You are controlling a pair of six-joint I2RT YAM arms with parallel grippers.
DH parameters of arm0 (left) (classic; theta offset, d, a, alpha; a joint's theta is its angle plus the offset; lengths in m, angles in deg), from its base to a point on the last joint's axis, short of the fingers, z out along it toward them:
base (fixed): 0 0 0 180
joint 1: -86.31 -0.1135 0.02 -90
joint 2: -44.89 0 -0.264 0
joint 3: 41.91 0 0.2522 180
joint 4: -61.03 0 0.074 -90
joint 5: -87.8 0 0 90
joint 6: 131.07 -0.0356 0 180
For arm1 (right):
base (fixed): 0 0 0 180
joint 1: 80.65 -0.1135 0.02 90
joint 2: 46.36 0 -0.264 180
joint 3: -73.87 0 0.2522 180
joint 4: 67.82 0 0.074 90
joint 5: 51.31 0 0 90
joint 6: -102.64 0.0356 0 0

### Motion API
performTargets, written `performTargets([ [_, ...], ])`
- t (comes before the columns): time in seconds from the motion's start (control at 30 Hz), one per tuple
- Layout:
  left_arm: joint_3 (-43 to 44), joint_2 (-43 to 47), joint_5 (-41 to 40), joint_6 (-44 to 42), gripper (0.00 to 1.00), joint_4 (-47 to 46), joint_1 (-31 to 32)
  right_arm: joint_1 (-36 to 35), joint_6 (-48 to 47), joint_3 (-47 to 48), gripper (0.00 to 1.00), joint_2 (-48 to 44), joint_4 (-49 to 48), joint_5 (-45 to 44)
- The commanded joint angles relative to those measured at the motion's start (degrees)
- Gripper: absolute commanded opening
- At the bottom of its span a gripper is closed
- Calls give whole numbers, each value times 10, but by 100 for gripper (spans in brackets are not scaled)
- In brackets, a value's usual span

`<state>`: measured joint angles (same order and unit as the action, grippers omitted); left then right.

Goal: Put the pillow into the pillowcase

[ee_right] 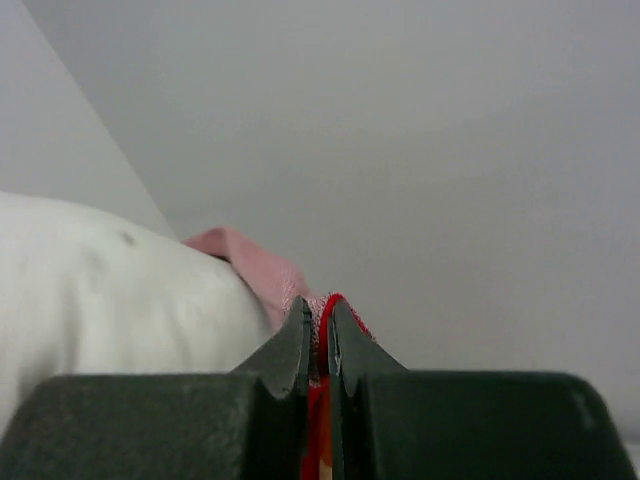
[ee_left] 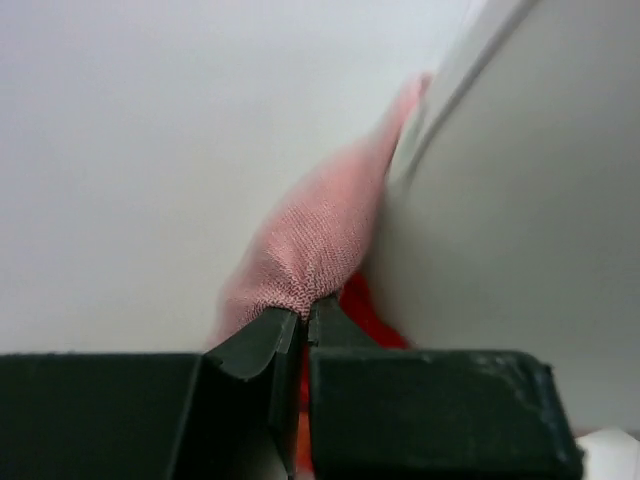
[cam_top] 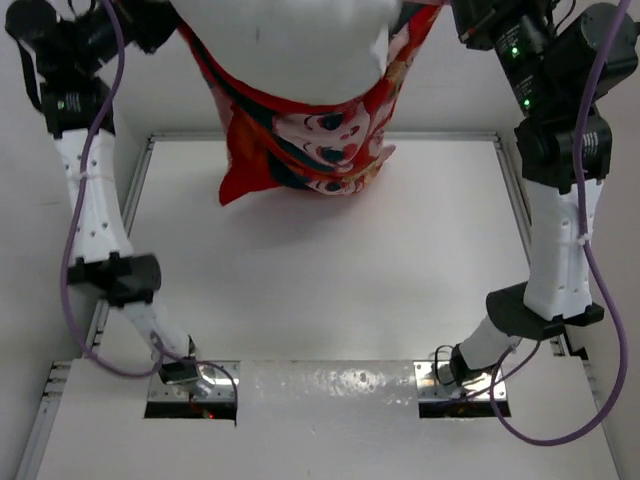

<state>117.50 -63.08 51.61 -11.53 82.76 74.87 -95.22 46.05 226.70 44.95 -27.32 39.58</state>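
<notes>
The red pillowcase with cartoon faces hangs in the air at the top of the top view, its bottom end sagging over the table. The white pillow sits in its open mouth, most of it above the cloth. My left gripper is shut on the pink inner edge of the pillowcase, with the pillow to its right. My right gripper is shut on the pillowcase hem, with the pillow to its left. Both grippers are held high at the top corners, the left just inside the top edge of the top view, the right out of it.
The white table lies below, framed by metal rails. The arm bases stand at the near edge. The left arm and the right arm rise along the table's sides.
</notes>
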Motion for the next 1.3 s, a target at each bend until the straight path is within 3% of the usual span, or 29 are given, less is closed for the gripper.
performTargets([
  [0.0,-235,183,-56,-177,0,41,38,8,-32,80,0,-8,50,-31],
  [0.03,-431,241,-112,-242,0,24,77,7,-26,-237,0,-58,-62,-17],
  [0.1,-321,192,-82,-216,0,61,64,9,38,-404,0,-137,-239,14],
  [0.13,24,68,-82,-204,0,144,41,9,16,-214,0,-107,-183,-1],
  [0.2,212,0,-86,-167,0,142,4,8,-19,61,0,-6,-69,-22],
  [0.27,-191,165,-97,-283,0,182,54,8,-44,84,0,27,99,-27],
  [0.33,-449,242,-161,-253,0,60,64,20,-14,-305,0,-88,-69,22],
  [0.37,-360,205,-93,-231,0,116,27,29,39,-354,0,-116,-199,39],
  [0.4,-1,72,-82,-178,0,144,3,29,31,-199,0,-116,-175,25],
  [0.47,204,2,-56,-102,0,114,-51,28,4,75,0,8,-68,14],
  [0.5,94,46,-33,-102,0,96,-33,28,-8,145,0,32,-9,8],
  [0.53,-231,177,-68,-214,0,87,-5,28,-26,107,0,12,108,-8],
  [0.57,-352,225,-122,-244,0,64,19,29,-40,-18,0,-28,107,-8],
  [0.6,-369,221,-97,-183,0,26,1,40,-20,-286,0,-78,-57,-1],
  [0.63,-273,186,-52,-128,0,12,-19,55,22,-344,0,-149,-162,45],
  [0.7,115,45,-22,-37,0,14,-83,61,23,-115,0,-81,-147,19],
  [0.73,173,27,-23,-59,0,48,-86,62,16,-13,0,-50,-90,19],
  [0.77,166,30,-28,-109,0,184,-42,61,3,45,0,-41,-39,18],
  [0.8,-41,95,-43,-204,0,194,-14,62,-17,-34,0,-84,32,9],
  [0.83,-188,140,-49,-167,0,127,-14,62,-11,-161,0,-84,-15,8],
  [0.87,-320,191,-6,-78,0,-150,-67,75,17,-350,0,-154,-154,23],
  [0.9,-275,179,8,112,0,-253,-96,83,43,-339,0,-166,-191,39],
  [0.97,153,53,-20,100,0,-107,-132,84,15,-25,0,-85,-106,24],
  [1.0,215,36,-12,8,0,-30,-126,84,12,53,0,-56,-69,17],
  [1.03,207,40,-7,-71,0,65,-86,84,-1,72,0,-47,-28,16],
  [1.07,-13,106,-46,-205,0,211,-5,83,-7,-79,0,-93,6,13],
  [1.17,-376,209,-20,-122,0,-20,-20,102,83,-476,0,-196,-221,45],
  [1.23,-133,133,-13,-66,0,11,-48,107,44,-277,0,-126,-146,68],
  [1.27,120,54,-45,-96,0,70,-64,107,31,-21,0,-79,-63,49],
])
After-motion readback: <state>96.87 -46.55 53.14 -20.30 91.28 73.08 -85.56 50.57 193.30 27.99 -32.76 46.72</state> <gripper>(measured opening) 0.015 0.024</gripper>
